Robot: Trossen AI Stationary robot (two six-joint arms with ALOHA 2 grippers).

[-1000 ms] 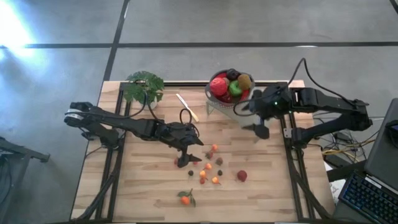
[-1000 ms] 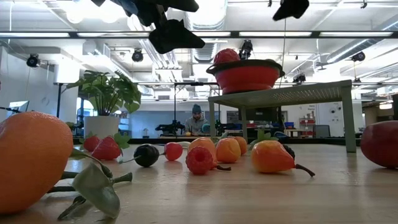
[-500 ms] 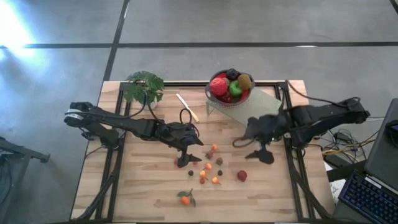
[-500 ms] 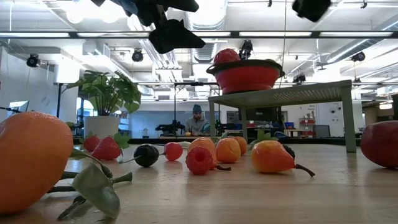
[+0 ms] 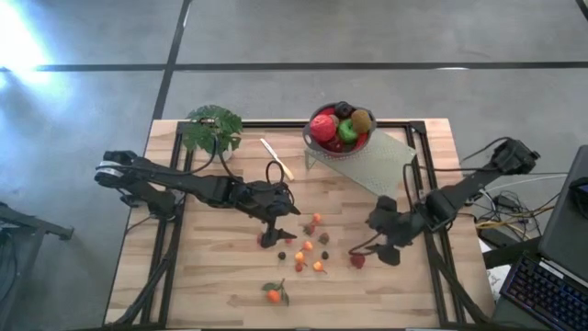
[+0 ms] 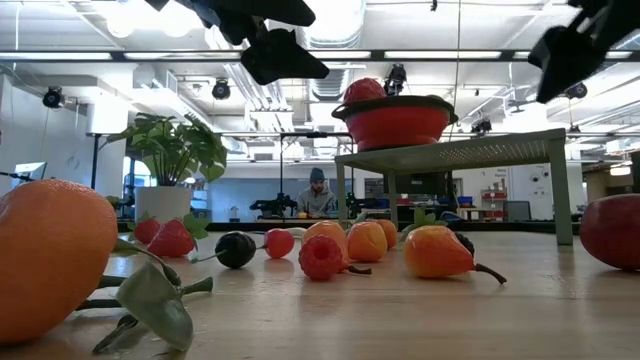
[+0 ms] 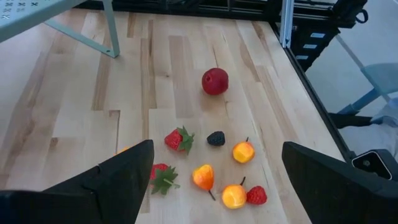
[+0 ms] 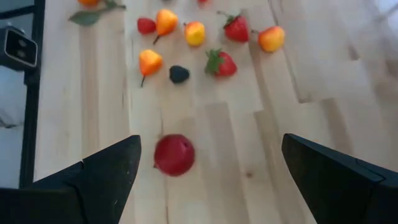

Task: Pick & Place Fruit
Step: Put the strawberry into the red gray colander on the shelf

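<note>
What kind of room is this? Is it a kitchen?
Probably a robotics lab or workshop, not a kitchen: a wooden table with robot arms, bare ceiling pipes under strip lights, and a person at a workbench far behind.

I found no text, label, brand, number or sign that I could read in any view
</note>
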